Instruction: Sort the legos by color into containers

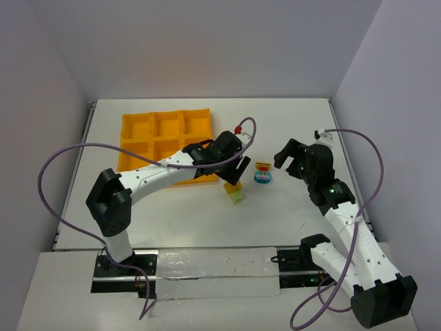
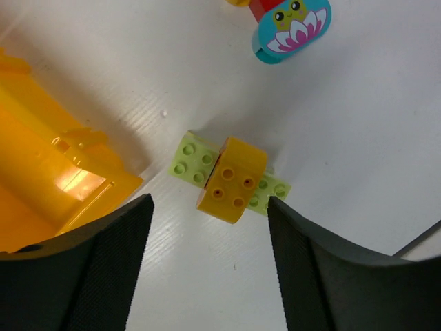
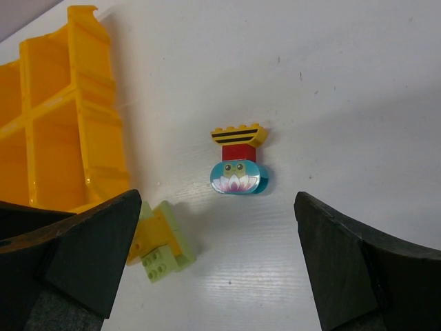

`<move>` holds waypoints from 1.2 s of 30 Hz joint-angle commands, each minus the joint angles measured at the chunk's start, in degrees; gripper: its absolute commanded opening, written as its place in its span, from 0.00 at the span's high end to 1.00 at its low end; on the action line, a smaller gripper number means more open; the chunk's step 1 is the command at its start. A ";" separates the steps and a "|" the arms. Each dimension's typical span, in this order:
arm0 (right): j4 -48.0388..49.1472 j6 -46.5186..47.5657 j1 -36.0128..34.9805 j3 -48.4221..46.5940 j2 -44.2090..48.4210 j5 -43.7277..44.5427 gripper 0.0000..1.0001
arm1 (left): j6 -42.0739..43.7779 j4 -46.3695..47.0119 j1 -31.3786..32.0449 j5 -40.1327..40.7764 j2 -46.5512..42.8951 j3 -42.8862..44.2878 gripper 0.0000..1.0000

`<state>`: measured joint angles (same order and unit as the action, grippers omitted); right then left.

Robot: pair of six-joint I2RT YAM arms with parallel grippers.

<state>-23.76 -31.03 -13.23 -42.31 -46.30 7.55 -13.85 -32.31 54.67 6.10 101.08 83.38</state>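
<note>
A yellow brick sits stacked on a lime green brick on the white table; the pair also shows in the top view and the right wrist view. A second stack lies to its right: a yellow striped brick, a red brick and a light blue frog brick, also in the top view. My left gripper is open, hovering well above the yellow-green pair. My right gripper is open, apart to the right of the blue stack. The orange-yellow tray lies at the back left.
The tray's near right corner lies close to the left of the yellow-green pair. The left arm lies across the tray's front right part. Purple cables loop over both arms. The table's right edge runs behind the right arm.
</note>
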 commanded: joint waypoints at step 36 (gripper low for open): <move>0.56 -0.70 0.40 1.97 -0.54 -0.69 0.00 | 10.25 -10.05 3.43 -2.06 13.70 11.90 0.49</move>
<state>-24.47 -31.70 -13.08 -40.71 -47.29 6.68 -3.90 -42.56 57.95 4.69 114.44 93.17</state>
